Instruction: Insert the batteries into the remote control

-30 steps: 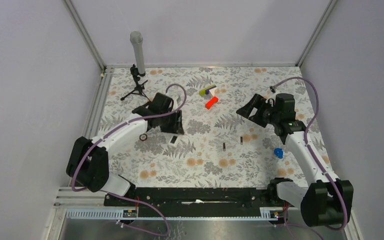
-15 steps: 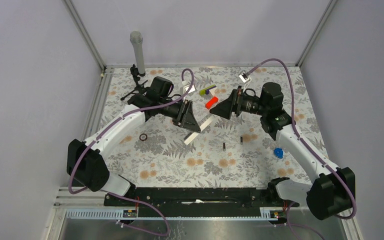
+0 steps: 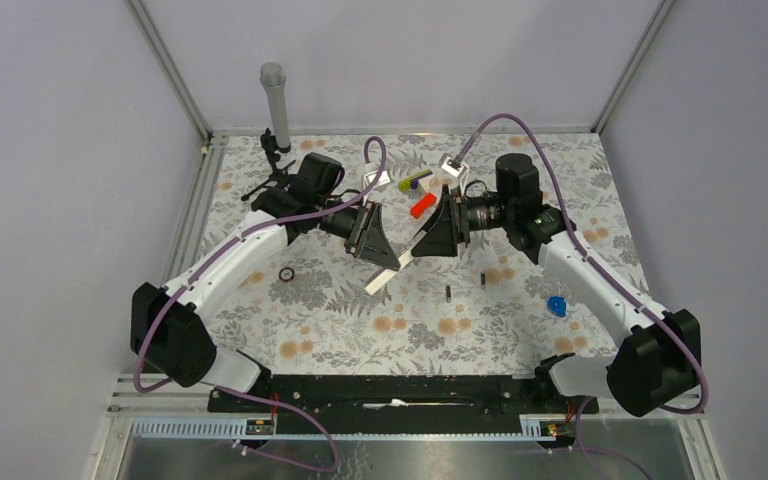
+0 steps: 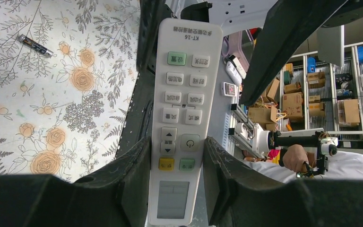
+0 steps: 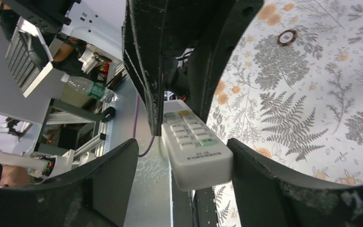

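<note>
My left gripper (image 3: 375,240) is shut on the remote control (image 3: 382,278), a slim white bar held in the air over the middle of the mat. In the left wrist view its button face (image 4: 184,94) shows, with the left gripper (image 4: 177,146) clamped on its sides near the display end. My right gripper (image 3: 432,236) faces it from the right and stands open around the free end of the remote control (image 5: 194,156). One finger (image 5: 246,165) is at the remote's side; the other stands apart. Two batteries (image 3: 448,293) (image 3: 483,283) lie on the mat, and one battery (image 4: 35,46) shows in the left wrist view.
A red block (image 3: 422,206) and a yellow-green piece (image 3: 415,181) lie behind the grippers. A blue piece (image 3: 557,305) sits at the right, a dark ring (image 3: 286,274) at the left. A small tripod with a grey tube (image 3: 276,110) stands at the back left corner.
My left arm has lifted the remote off the mat and brought it to the middle. My right arm has swung left until its open jaws straddle the remote's free end.
</note>
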{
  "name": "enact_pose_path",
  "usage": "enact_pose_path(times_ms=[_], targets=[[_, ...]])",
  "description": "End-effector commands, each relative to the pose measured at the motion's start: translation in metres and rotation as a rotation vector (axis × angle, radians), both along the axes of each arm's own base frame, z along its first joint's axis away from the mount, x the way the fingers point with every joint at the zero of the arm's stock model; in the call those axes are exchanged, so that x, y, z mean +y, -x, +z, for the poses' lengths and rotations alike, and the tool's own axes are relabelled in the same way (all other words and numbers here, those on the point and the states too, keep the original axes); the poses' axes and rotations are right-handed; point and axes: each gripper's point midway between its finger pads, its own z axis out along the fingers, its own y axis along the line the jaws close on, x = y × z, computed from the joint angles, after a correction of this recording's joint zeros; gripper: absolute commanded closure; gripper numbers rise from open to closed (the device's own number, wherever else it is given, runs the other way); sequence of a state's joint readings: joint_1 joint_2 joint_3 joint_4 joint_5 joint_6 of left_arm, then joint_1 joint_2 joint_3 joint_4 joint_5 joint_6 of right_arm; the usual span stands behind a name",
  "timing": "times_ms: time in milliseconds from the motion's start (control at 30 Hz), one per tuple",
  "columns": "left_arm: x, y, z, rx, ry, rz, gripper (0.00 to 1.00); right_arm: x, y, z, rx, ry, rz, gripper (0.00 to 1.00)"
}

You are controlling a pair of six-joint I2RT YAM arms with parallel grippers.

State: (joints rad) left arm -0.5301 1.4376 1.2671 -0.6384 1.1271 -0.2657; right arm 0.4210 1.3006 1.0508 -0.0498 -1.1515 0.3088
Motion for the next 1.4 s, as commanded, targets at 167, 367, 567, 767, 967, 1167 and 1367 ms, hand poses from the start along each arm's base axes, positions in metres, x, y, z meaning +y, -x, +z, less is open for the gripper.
enact_pose_path(times_ms=[167,367,567,767,967,1167,1367], targets=[[0.000,0.010,0.031,-0.075,0.110,-0.078,0.83,0.016,0.010,0.008,0.015,-0.046,0.090,0.50],[-0.001,0.004,0.030,-0.100,0.087,-0.045,0.55,0.018,0.007,0.013,0.029,-0.058,0.067,0.70],[0.011,-0.047,0.023,-0.327,-0.046,0.279,0.01,0.026,-0.034,0.014,0.201,-0.035,-0.197,0.75],[0.023,-0.076,0.044,-0.495,-0.001,0.488,0.01,0.027,-0.058,-0.001,0.526,0.017,-0.410,0.75],[0.029,-0.077,0.031,-0.551,-0.028,0.482,0.04,0.030,-0.060,-0.007,0.744,0.018,-0.452,0.73],[0.032,-0.079,0.016,-0.644,-0.031,0.446,0.06,0.039,-0.056,0.007,0.844,0.008,-0.361,0.73],[0.028,-0.066,0.017,-0.550,0.000,0.366,0.28,0.040,-0.055,0.013,0.896,-0.016,-0.349,0.73]])
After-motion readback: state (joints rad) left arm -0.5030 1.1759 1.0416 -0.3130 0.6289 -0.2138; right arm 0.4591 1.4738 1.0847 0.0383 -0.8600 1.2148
